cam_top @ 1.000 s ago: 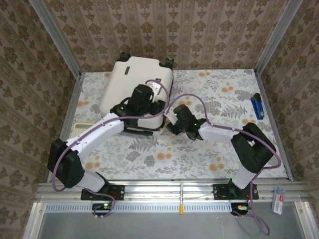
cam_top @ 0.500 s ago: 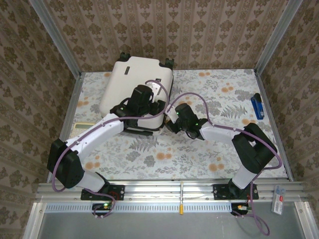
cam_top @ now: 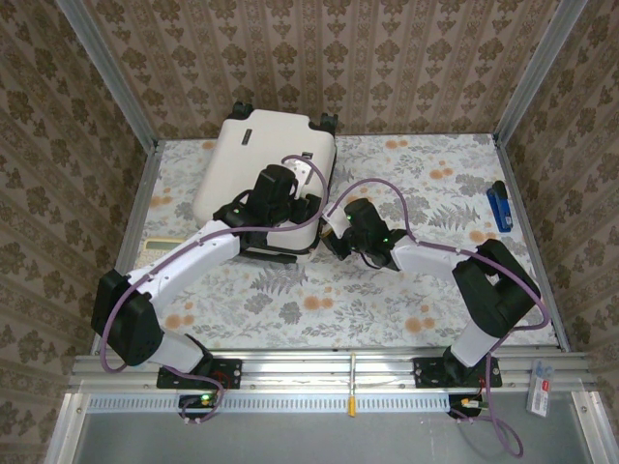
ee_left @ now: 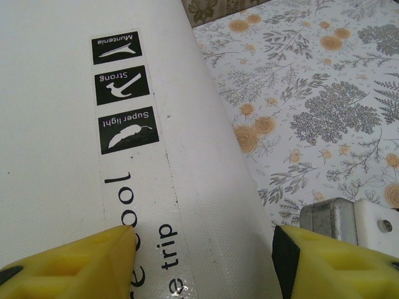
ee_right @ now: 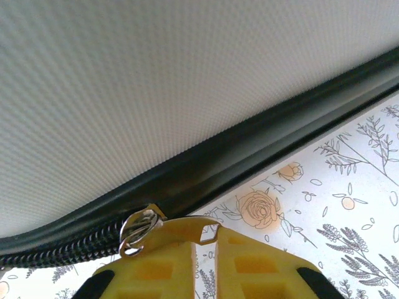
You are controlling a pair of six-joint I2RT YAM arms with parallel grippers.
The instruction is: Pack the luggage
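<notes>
The luggage [cam_top: 251,159], a cream-white hard-shell suitcase, lies closed at the back left of the table, its wheels toward the wall. My left gripper [cam_top: 295,206] rests on its near right part. In the left wrist view this gripper [ee_left: 202,249] stands open across the shell's [ee_left: 62,156] rounded edge, one yellow finger [ee_left: 93,261] on the printed label, the other past the edge. My right gripper [cam_top: 334,234] is at the suitcase's near right corner. Seen from the right wrist, that gripper [ee_right: 209,240] is shut on the metal zipper pull [ee_right: 140,227], just under the dark seam [ee_right: 249,149].
A blue object [cam_top: 498,206] lies near the right wall. A pale card [cam_top: 160,246] lies by the left wall, next to the suitcase. Patterned walls with metal posts close in the floral table [cam_top: 319,309] on three sides.
The right wrist has shifted slightly up and right at the suitcase's corner, and its jaws have closed in. The left arm and the suitcase have not moved.
</notes>
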